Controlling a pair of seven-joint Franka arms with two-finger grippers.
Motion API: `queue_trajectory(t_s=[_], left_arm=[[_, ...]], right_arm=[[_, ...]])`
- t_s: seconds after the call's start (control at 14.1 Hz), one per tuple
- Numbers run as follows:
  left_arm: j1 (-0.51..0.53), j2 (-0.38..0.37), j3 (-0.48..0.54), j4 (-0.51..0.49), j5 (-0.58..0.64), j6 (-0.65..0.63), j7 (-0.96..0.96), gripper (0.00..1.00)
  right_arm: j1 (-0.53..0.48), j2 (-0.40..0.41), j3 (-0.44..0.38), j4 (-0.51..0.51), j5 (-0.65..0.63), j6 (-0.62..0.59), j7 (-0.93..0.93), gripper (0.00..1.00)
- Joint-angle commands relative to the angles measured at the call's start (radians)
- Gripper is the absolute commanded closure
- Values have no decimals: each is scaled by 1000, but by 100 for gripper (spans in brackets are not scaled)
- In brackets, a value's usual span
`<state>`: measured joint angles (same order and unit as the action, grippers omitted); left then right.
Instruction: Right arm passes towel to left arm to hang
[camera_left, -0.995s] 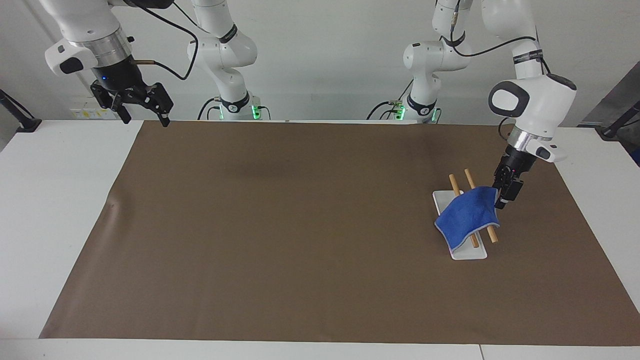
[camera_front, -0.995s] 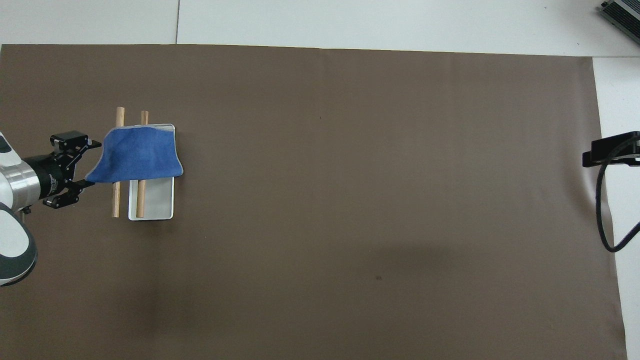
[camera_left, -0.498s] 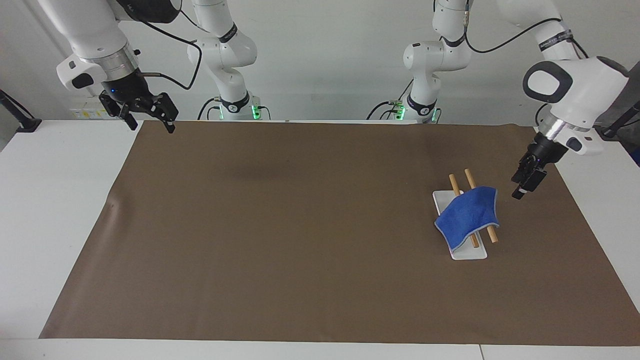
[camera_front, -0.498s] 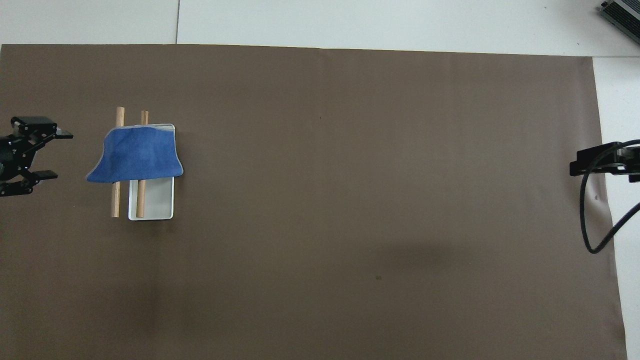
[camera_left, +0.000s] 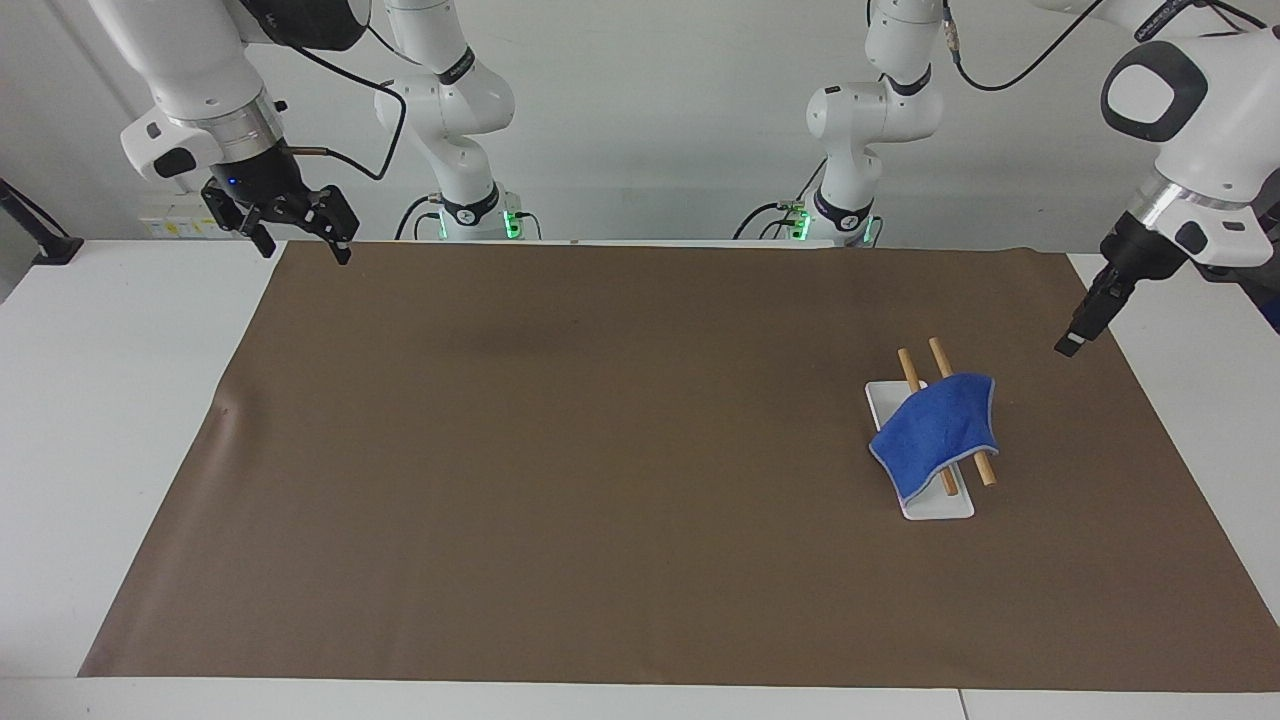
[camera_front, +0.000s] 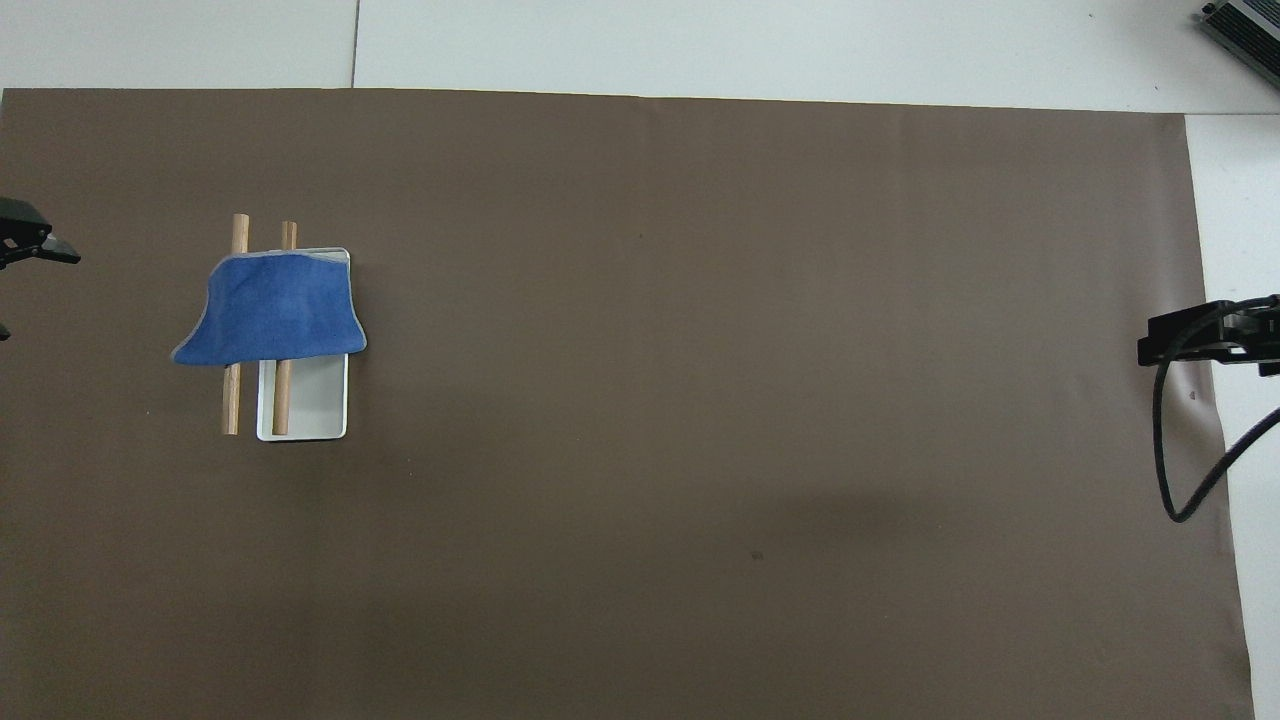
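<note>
The blue towel (camera_left: 938, 428) hangs draped over two wooden rods (camera_left: 909, 368) that lie across a white base (camera_left: 945, 506), toward the left arm's end of the table. It also shows in the overhead view (camera_front: 275, 310). My left gripper (camera_left: 1070, 343) is open and empty, raised over the mat's edge, well apart from the towel. In the overhead view only its fingertips (camera_front: 45, 248) show at the frame's edge, one of them barely. My right gripper (camera_left: 300, 238) is open and empty, held above the mat's edge at the right arm's end, where the arm waits.
A brown mat (camera_left: 600, 450) covers most of the white table (camera_left: 100, 400). The right arm's black cable (camera_front: 1175, 470) hangs in a loop over the mat's edge. The two arms' own bases (camera_left: 470, 215) stand along the table's edge nearest the robots.
My left gripper has drawn back from the towel's corner, rising toward the left arm's end of the table. The towel stays on the rods. My right gripper has shifted slightly.
</note>
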<state>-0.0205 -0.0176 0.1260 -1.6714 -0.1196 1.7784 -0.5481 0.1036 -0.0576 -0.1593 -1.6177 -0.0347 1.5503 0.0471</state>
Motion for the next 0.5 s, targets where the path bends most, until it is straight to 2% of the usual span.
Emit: queue_trajectory(t_s=[0.0,0.21,0.43], left_arm=[[-4,1,-34,85,31,-111,106,5],[-4,-35,-103,82,112,-115,302,4],[-6,-47,-118,59,124,-111,414,4]], right_arm=[[4,-36,6,-50,-28,33,-26,0],[4,-36,14,-48,-21,24,-23,0],[4,-34,14,-44,-11,13,-20,0]])
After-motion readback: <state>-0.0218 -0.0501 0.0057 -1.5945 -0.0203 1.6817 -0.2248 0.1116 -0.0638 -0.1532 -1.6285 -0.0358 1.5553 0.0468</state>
